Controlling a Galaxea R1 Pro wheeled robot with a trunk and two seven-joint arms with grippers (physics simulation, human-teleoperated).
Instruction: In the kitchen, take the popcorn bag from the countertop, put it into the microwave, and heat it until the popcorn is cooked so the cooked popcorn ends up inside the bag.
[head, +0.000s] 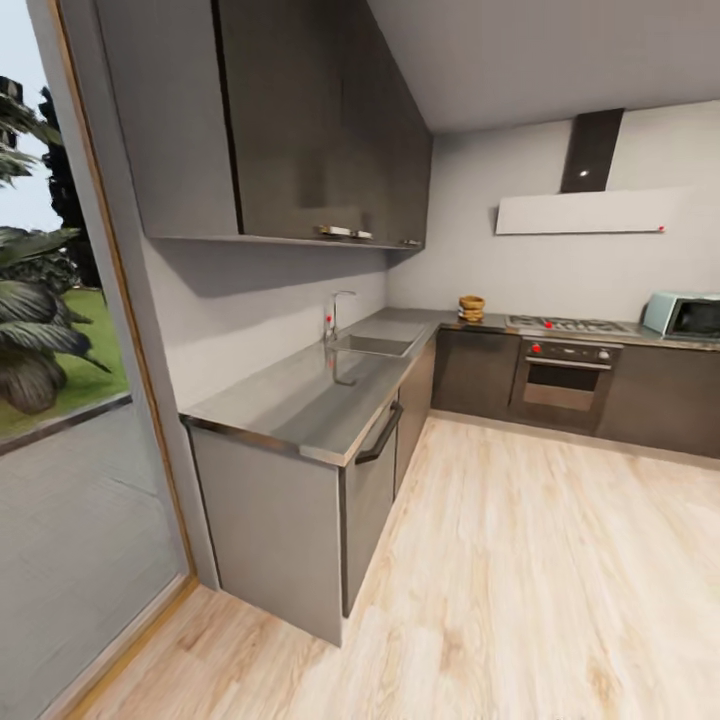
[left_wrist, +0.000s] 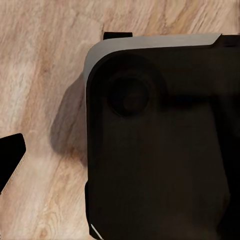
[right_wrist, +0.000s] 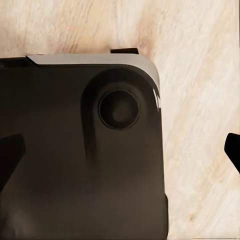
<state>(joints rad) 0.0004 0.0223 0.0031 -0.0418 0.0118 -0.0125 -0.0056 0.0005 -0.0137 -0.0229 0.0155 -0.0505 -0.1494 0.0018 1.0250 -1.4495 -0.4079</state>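
Observation:
In the head view the popcorn bag (head: 471, 307), a small tan-brown sack, stands on the steel countertop (head: 320, 395) in the far corner. The pale blue microwave (head: 683, 314) sits at the far right of the same counter run, its dark door shut. No popcorn can be seen. My left gripper (left_wrist: 120, 160) hangs over the wooden floor and my own dark base, with one fingertip (left_wrist: 11, 160) at the picture's edge. My right gripper (right_wrist: 120, 155) is open, fingertips (right_wrist: 10, 155) wide apart, nothing between them. Both are far from the bag.
A sink with a tap (head: 338, 318) is set in the counter's left arm. A gas hob (head: 568, 325) and a steel oven (head: 563, 380) lie between bag and microwave. A glass wall (head: 60, 400) is at left. Wooden floor (head: 520, 580) stretches toward the cabinets.

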